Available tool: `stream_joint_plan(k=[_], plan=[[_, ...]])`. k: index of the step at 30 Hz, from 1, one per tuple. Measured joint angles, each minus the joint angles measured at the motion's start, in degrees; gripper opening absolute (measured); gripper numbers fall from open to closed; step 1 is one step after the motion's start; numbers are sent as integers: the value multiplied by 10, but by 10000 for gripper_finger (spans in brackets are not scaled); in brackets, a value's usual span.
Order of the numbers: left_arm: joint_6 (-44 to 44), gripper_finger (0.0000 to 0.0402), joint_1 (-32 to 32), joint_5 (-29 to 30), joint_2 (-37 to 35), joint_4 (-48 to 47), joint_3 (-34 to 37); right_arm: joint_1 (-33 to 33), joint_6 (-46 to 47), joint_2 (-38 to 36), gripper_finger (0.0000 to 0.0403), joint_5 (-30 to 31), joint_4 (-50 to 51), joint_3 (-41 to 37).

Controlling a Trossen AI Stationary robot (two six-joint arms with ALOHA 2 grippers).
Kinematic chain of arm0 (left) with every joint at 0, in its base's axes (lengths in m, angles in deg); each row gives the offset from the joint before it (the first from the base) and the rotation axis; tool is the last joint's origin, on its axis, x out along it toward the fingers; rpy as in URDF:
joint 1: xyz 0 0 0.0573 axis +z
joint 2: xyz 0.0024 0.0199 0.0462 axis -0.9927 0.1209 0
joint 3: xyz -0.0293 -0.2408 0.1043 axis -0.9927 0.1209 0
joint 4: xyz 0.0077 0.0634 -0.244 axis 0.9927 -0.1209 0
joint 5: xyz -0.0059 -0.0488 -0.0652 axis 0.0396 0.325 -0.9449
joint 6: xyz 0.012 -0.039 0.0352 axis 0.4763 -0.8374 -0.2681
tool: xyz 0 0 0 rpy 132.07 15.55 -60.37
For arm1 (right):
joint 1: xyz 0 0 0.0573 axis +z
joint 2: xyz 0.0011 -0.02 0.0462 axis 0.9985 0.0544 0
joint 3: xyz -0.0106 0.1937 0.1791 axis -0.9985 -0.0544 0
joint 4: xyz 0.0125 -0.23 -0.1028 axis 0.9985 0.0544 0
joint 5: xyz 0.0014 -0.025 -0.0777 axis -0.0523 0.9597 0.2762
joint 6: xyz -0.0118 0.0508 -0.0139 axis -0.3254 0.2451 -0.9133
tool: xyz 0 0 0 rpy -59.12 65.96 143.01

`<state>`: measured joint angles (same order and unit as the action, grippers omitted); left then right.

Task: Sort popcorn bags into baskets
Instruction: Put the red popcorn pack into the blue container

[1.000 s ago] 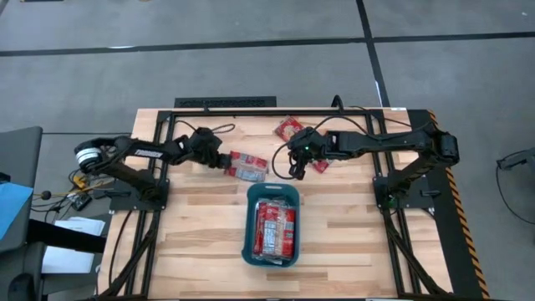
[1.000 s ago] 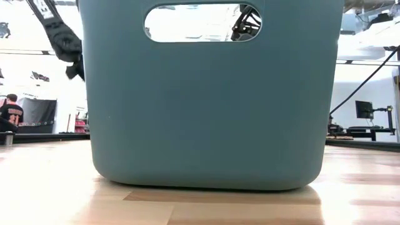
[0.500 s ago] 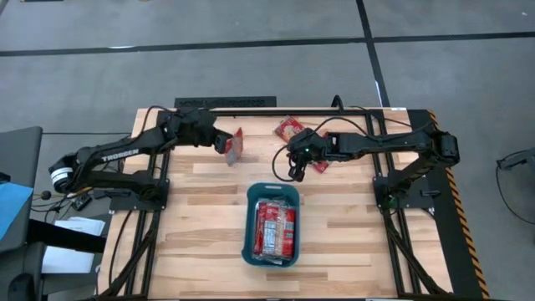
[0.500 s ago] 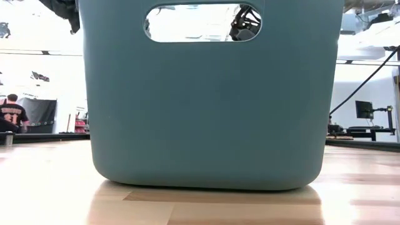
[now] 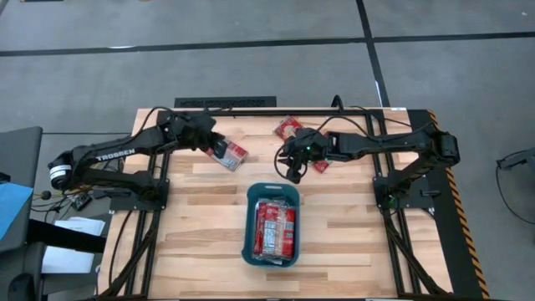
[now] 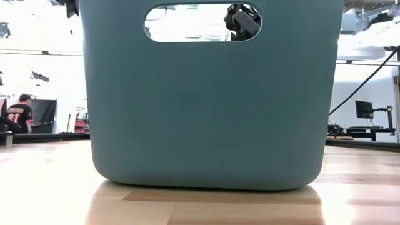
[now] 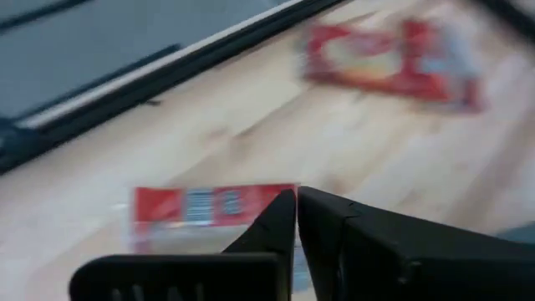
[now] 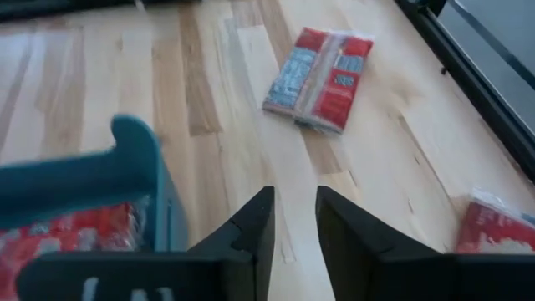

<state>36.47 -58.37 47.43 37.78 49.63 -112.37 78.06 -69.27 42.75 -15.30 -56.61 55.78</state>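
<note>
The teal basket point(image 5: 249, 227) stands mid-table with several red popcorn bags point(image 5: 276, 227) lying in it; its wall point(image 6: 206, 112) fills the low view. One popcorn bag point(image 5: 230, 155) lies flat on the wood at the far left, also seen as a bag point(image 8: 318, 75) in the right wrist view. My left gripper point(image 5: 215, 146) hangs shut above that bag's left end, with nothing showing between its fingertips point(image 7: 297, 201). My right gripper point(image 5: 291, 171) is open and empty point(image 8: 294, 205) over the table just beyond the basket's far rim point(image 8: 125, 163).
Two more bags lie at the far edge: one point(image 5: 288, 127) by the black frame rail, one point(image 5: 320, 163) partly under my right arm. Black frame bars border the table's left, far and right sides. Bare wood lies near the front edge. A person sits far off point(image 6: 19, 112).
My left gripper has risen and swung toward the far edge with the bag. Half a second ago the bag hung upright below it. Now the bag lies flat, farther left and farther back than a second ago.
</note>
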Motion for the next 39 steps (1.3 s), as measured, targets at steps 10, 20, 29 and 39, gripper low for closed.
stream_joint_plan(k=[10,20,29,39], plan=[[77,159,52,-6,130,-23,-1,2,2,1,139,0,-12,0],[81,321,167,-5,268,-6,-1,13,4,1,128,0,5,0],[85,336,224,-193,345,35,-4,13,3,1,130,0,12,0],[62,174,190,-209,403,94,-12,14,3,1,121,0,14,0]])
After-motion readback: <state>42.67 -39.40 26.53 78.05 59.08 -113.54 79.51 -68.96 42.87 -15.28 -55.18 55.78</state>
